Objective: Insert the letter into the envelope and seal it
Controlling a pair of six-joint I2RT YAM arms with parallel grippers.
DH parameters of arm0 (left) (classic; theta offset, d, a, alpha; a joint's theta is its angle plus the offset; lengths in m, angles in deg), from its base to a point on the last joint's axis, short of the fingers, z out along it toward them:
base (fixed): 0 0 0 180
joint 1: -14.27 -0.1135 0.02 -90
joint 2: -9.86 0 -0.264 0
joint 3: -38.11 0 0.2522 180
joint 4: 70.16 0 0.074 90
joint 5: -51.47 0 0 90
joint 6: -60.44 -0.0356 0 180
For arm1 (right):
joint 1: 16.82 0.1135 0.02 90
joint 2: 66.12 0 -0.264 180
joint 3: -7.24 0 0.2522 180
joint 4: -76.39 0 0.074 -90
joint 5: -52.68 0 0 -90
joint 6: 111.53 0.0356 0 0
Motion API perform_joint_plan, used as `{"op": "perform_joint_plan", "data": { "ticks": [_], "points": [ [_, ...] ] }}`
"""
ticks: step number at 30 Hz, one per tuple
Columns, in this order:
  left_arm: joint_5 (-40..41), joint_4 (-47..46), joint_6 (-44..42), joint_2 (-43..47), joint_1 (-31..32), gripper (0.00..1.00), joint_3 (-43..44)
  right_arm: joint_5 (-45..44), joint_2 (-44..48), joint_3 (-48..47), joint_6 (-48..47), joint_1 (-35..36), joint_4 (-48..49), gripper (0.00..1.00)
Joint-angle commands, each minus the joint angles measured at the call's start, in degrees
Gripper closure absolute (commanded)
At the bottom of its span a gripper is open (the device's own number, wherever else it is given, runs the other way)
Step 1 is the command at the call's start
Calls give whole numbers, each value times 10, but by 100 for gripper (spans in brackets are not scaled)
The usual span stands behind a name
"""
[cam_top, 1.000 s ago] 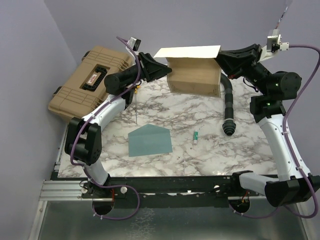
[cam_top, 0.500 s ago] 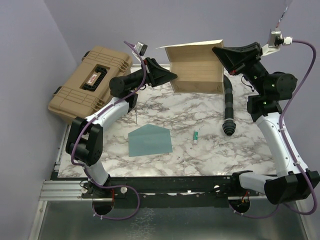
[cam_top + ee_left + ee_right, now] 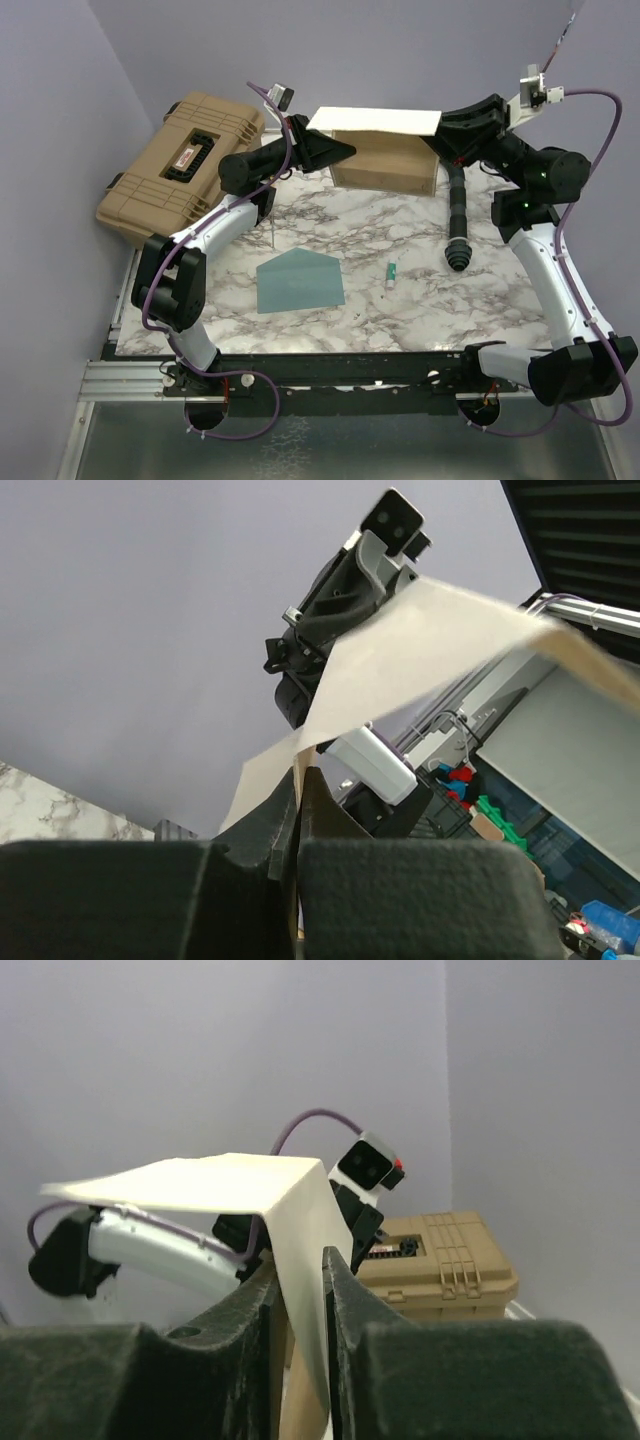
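Note:
The tan letter (image 3: 385, 165) hangs in the air over the back of the table, bent along a crease, its pale upper part lying flat on top. My left gripper (image 3: 345, 152) is shut on its left edge; the left wrist view shows the sheet (image 3: 420, 650) pinched between the closed jaws of that gripper (image 3: 298, 780). My right gripper (image 3: 437, 135) is at the right edge. In the right wrist view the sheet (image 3: 300, 1220) passes through this gripper (image 3: 300, 1260), whose jaws stand slightly apart and open. The teal envelope (image 3: 300, 280) lies flat on the marble near the front, flap pointing away.
A tan hard case (image 3: 180, 165) sits at the back left, on the table. A black corrugated hose (image 3: 455, 215) lies at the right. A small green item (image 3: 392, 272) rests right of the envelope. A thin rod (image 3: 272, 225) lies near the left arm.
My left gripper has closed on the letter's left edge. The right jaws have parted a little. The letter's upper part, tilted up before, now lies flat, and the right wrist has lowered.

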Motion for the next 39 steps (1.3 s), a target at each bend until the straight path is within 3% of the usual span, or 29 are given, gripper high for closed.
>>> {"op": "perform_joint_plan", "data": {
  "ticks": [1,7,10,14,17,18,21,28,31,33,35,39],
  "points": [
    [10,-20,12,6,2,100,6,169,7,-26,-165,1,-67,74],
    [-2,-20,11,5,-10,100,-6,241,14,-93,-391,1,-356,65],
    [-8,-22,9,1,-22,100,-13,234,23,-123,-481,1,-495,52],
    [-10,-24,12,-9,-27,100,-9,241,34,-137,-555,1,-594,34],
    [-11,-26,13,-21,-31,100,-1,226,38,-160,-636,1,-710,26],
    [-17,-32,16,-37,-39,100,8,191,35,-188,-695,1,-820,24],
    [-23,-57,30,-53,-53,100,15,168,25,-231,-719,1,-899,22],
    [-17,-167,124,-108,-68,100,29,154,14,-231,-606,0,-867,16],
    [-29,-172,124,-117,-72,100,36,136,-6,-211,-450,1,-753,16],
    [-38,-164,104,-112,-73,100,29,75,-14,-166,-307,1,-642,15],
    [-46,-154,97,-114,-74,100,27,59,-38,-146,-217,0,-598,14],
    [-66,-167,99,-109,-73,100,20,33,-95,-160,-208,0,-632,14]
  ]
}}
